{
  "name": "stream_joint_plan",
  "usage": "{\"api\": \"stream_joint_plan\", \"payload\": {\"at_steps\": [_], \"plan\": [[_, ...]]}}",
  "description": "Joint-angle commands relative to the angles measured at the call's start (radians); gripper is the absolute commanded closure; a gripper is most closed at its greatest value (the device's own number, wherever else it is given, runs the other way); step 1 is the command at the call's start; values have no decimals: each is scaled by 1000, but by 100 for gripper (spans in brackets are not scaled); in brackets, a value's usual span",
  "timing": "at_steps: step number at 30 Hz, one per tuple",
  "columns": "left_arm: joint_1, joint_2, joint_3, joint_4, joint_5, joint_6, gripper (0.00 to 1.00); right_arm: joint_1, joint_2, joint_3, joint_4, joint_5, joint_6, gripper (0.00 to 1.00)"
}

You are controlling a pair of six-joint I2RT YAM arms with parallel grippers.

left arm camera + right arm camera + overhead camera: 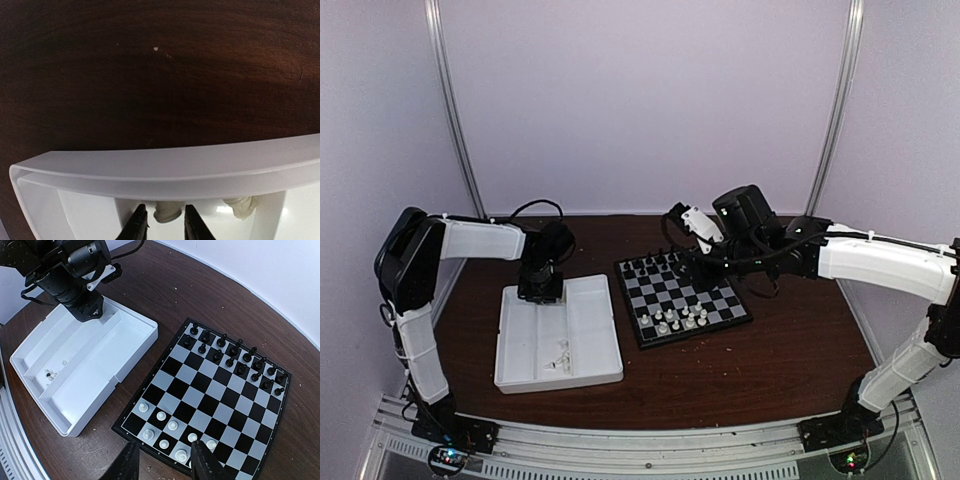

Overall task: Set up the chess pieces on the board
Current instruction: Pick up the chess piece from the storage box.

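The board (682, 296) lies at the table's middle, with black chessmen on its far rows and several white chess pieces (678, 319) on its near rows. In the right wrist view the board (215, 390) shows those white pieces (172, 425) just ahead of my right gripper (162, 460), which is open, empty and high above the board's near corner. My left gripper (164, 225) is open inside the white tray's far end, its fingers either side of a white piece (167, 211) without touching it. A second white piece (242, 206) lies to its right.
The white compartmented tray (510, 375) sits left of the board and holds a few more loose white pieces (558, 356). Its far rim (165, 167) crosses the left wrist view. Dark wood table lies beyond. Purple walls enclose the workspace.
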Motion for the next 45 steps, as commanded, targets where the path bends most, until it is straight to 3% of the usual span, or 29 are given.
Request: {"api": "stream_joint_plan", "payload": {"at_steps": [1, 24, 30, 40, 45], "plan": [[9, 16, 7, 5, -7, -31, 74, -2, -9, 10, 16, -7, 5, 63], [24, 85, 32, 24, 12, -46, 70, -3, -24, 9, 9, -15, 4, 62], [22, 84, 34, 13, 0, -35, 80, -4, -19, 12, 14, -23, 1, 62], [-41, -14, -16, 29, -5, 7, 82, -3, 4, 35, 10, -52, 5, 62], [-54, -117, -113, 75, 25, 3, 84, -3, 45, 38, 36, -145, 50, 62]]}}
